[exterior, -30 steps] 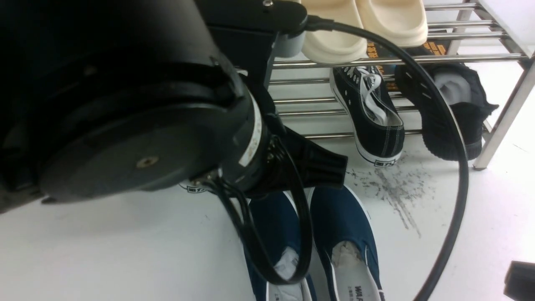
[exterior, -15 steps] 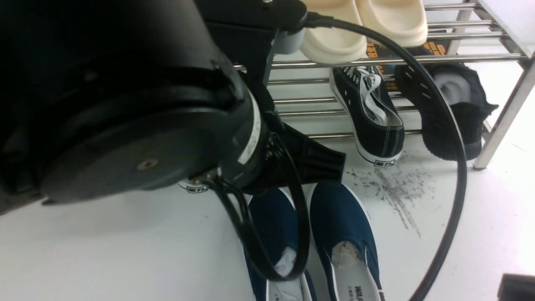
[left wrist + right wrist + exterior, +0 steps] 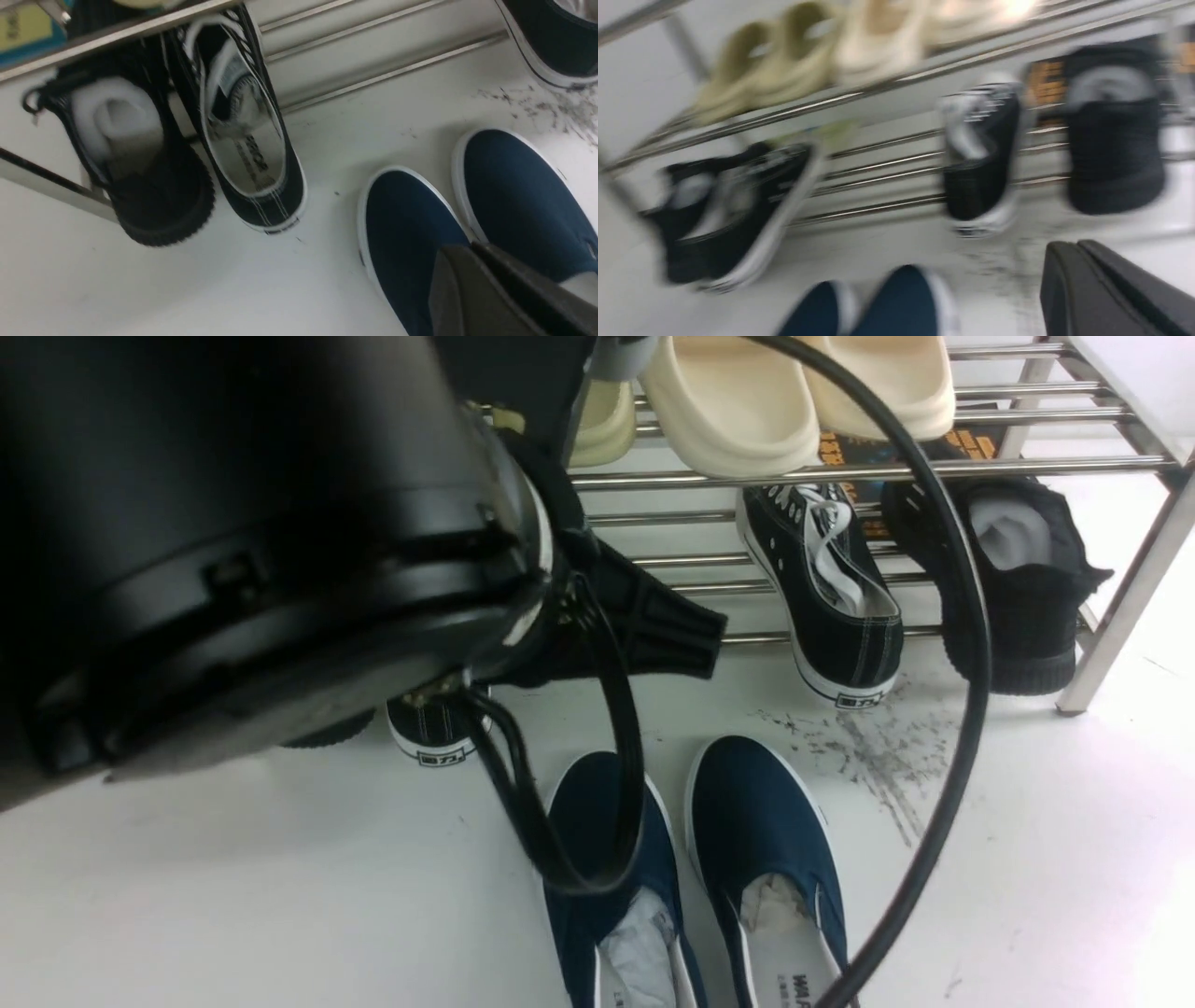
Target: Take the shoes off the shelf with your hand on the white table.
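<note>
The two navy-blue shoes (image 3: 607, 840) (image 3: 761, 821) lie side by side on the white table (image 3: 233, 896), toes toward the shelf (image 3: 794, 476), with paper stuffing in them. My left gripper (image 3: 709, 644) hangs above and behind their toes, shut and empty. In the left wrist view its closed tips (image 3: 469, 246) sit over the gap between the navy shoes (image 3: 406, 224) (image 3: 518, 196). The right wrist view is blurred. My right gripper (image 3: 1073, 243) is shut and empty above the table, right of the navy shoes (image 3: 906, 303).
Black lace-up sneakers (image 3: 840, 607) (image 3: 434, 733) and black knit shoes (image 3: 1018, 588) sit on the shelf's lower tier, heels out. Cream slides (image 3: 738, 411) sit on the upper tier. Dark scuff streaks (image 3: 868, 756) mark the table. My left arm's cable (image 3: 962, 644) loops across the view.
My left arm has risen and drawn back from the navy shoes, uncovering their toes. My right gripper has left the lower right corner of the front view.
</note>
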`<control>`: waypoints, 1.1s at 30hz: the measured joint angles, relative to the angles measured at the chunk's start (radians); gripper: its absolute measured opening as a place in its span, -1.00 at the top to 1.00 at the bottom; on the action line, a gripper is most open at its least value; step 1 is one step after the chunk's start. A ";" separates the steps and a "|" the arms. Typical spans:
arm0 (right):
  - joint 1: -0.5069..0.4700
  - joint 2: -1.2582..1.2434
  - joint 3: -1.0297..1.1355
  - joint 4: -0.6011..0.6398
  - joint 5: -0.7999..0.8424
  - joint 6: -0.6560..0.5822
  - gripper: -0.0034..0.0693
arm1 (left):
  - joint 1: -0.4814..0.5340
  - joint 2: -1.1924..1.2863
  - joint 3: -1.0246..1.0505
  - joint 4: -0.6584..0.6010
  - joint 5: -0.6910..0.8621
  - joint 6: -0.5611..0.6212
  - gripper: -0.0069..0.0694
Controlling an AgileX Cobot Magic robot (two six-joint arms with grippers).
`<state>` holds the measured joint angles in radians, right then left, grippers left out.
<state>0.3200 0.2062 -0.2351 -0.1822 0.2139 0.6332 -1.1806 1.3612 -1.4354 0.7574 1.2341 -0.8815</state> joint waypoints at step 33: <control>-0.348 -0.217 0.249 0.161 0.179 0.001 0.77 | 0.000 -0.094 0.000 -0.092 0.000 0.093 0.78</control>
<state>-0.0275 -0.0106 0.0138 -0.0212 0.3927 0.6338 -1.1806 1.2670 -1.4354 0.6658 1.2341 -0.7881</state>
